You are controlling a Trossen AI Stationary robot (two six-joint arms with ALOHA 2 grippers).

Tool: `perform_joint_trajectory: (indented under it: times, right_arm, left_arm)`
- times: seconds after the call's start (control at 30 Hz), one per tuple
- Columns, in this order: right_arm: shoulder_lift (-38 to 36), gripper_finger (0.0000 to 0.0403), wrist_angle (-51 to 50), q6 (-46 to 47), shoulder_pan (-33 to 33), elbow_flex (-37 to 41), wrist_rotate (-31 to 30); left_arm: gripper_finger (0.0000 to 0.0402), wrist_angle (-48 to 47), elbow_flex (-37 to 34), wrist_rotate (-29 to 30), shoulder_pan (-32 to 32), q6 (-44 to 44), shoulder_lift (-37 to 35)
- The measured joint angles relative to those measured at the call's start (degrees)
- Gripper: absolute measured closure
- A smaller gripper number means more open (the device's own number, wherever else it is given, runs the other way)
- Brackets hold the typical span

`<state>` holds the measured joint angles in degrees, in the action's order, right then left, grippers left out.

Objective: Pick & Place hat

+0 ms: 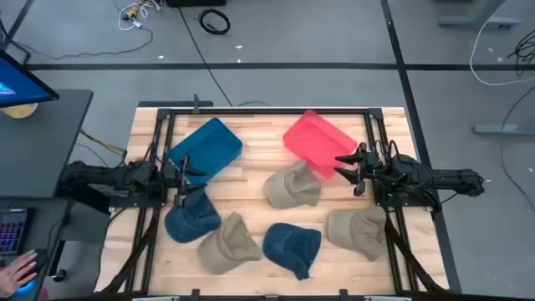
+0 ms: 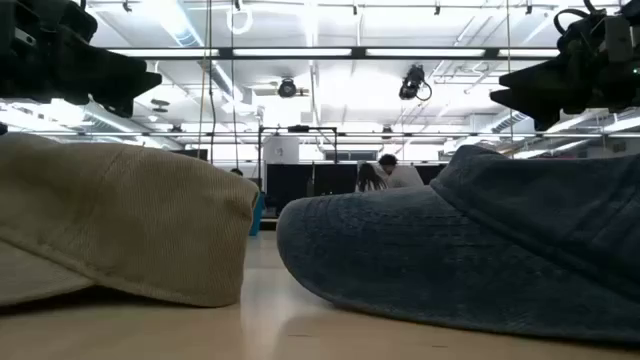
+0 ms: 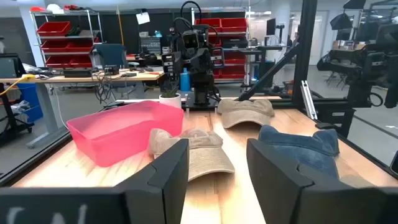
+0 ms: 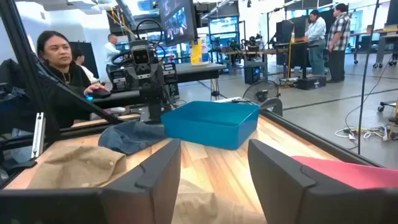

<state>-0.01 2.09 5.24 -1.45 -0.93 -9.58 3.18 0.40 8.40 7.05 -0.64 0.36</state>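
Note:
Several caps lie crown-up on the wooden table: a tan one [image 1: 294, 186] at the centre, a blue one [image 1: 192, 217] at the left, a tan one [image 1: 228, 244] and a blue one [image 1: 292, 247] near the front edge, and a tan one [image 1: 357, 230] at the right. My left gripper [image 1: 185, 170] hovers open beside the blue bin [image 1: 205, 149], just beyond the left blue cap. My right gripper [image 1: 348, 165] hovers open at the red bin's [image 1: 319, 142] near corner, to the right of the central tan cap. The left wrist view looks past the open fingers [image 3: 217, 155] at the central tan cap [image 3: 194, 152].
The blue bin sits at the far left of the table and the red bin at the far right, both tilted on the wood. A black frame [image 1: 267, 109] rims the table. People sit and stand beyond it in the right wrist view [image 4: 59, 62]. Bare wood [image 1: 251, 167] lies between the bins.

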Motion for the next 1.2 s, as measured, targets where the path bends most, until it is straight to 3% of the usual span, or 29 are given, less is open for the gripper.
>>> perform_joint_trajectory:
  times: [0.77, 0.93, 1.1, 1.2]
  right_arm:
    - [0.00, 0.0211, 0.02, 1.79, 0.02, 0.00, -0.02]
    - [0.00, 0.0211, 0.04, 1.79, 0.02, 0.00, -0.07]
    - [-0.01, 0.0211, 1.99, 3.64, 0.01, 0.00, -7.70]
    - [0.00, 0.0211, 4.66, 4.65, 0.00, 0.05, -6.89]
  left_arm:
    - [0.0236, 0.12, -0.02, 0.01, -0.01, 0.02, 0.00]
    - [0.0236, 4.00, 0.00, 0.94, -0.17, -1.30, 0.02]
    - [0.0236, 10.28, 0.00, 1.03, -0.17, 3.00, 0.02]
    - [0.0236, 10.15, 1.03, 1.86, -0.17, 3.03, 0.58]
